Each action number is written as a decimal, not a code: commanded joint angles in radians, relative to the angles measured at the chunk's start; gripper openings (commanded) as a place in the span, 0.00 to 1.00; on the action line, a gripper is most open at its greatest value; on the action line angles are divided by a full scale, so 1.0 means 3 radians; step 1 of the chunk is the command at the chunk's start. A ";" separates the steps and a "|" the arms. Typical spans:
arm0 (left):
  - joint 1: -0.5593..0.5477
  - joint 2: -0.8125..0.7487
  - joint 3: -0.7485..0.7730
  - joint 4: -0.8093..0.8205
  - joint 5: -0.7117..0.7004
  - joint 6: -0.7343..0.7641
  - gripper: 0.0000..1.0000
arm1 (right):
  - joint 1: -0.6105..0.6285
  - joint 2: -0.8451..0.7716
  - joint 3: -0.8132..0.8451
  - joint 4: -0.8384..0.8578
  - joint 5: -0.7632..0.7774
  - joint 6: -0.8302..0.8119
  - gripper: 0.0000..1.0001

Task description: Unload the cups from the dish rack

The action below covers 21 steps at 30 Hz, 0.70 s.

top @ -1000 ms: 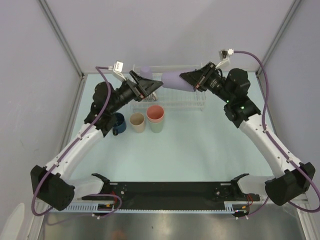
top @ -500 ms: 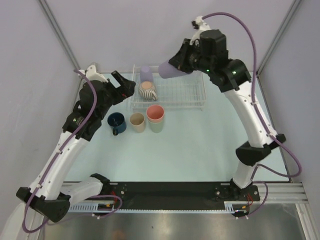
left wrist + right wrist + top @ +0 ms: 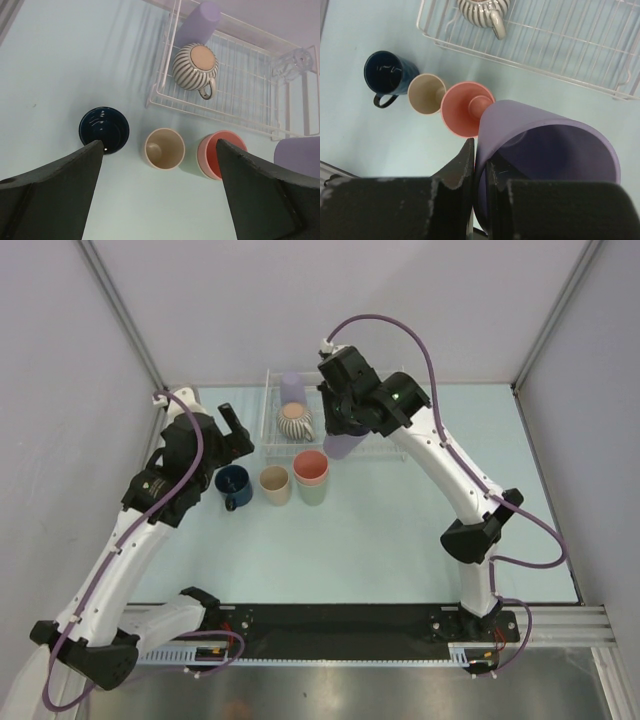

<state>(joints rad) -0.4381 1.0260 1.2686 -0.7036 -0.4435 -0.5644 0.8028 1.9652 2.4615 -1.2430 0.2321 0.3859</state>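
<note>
Right gripper [image 3: 481, 161]: pinching the wall of a lavender cup [image 3: 546, 150], one finger inside the rim and one outside.
Held cup: empty, mouth toward the wrist camera. In the top view it hangs at the near edge of the dish rack [image 3: 392, 454], just right of the cups on the desk [image 3: 400, 530].
Left gripper [image 3: 235, 432]: spread wide, holding nothing, above the desk's far-left part.
Dish rack: against the far edge of the desk, near its middle.
Rack contents: a ribbed cup [image 3: 195, 65] with a handle, base up, at the left end. A second lavender cup [image 3: 198, 24] is behind it in the far-left corner.
Desk row: navy mug [image 3: 104, 130], tan cup [image 3: 164, 148] and salmon pink cup [image 3: 220, 154], all mouth up and empty.
Stack: the pink one sits in a pale green cup [image 3: 313, 493].
Height: the held cup is well clear of the desk. The left wrist view cuts it off at the right edge.
</note>
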 commanded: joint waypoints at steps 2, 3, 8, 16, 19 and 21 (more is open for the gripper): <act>0.0018 -0.0056 -0.0026 -0.0012 -0.0056 0.0143 1.00 | 0.0141 -0.0159 -0.0177 0.0186 0.0198 -0.0028 0.00; 0.0018 -0.0050 -0.0026 -0.0012 -0.0046 0.0138 1.00 | 0.0162 -0.0144 -0.0182 0.0181 0.0198 -0.0023 0.00; 0.0018 -0.0045 -0.0077 0.0014 0.0011 0.0128 1.00 | 0.0244 -0.0149 -0.0310 0.0267 0.0213 -0.0008 0.00; 0.0018 -0.0040 -0.0143 0.0044 0.0143 0.0127 1.00 | 0.0423 -0.0072 -0.0325 0.0498 0.0172 -0.0069 0.00; 0.0018 -0.0050 -0.0158 0.0039 0.0164 0.0138 1.00 | 0.0438 -0.0041 -0.0356 0.0579 0.0157 -0.0090 0.00; 0.0018 -0.0050 -0.0169 0.0044 0.0159 0.0138 1.00 | 0.0438 -0.0026 -0.0371 0.0595 0.0157 -0.0095 0.00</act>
<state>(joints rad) -0.4381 1.0210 1.2240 -0.7090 -0.4114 -0.5411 0.9318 1.9614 2.3535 -1.1267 0.2680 0.3786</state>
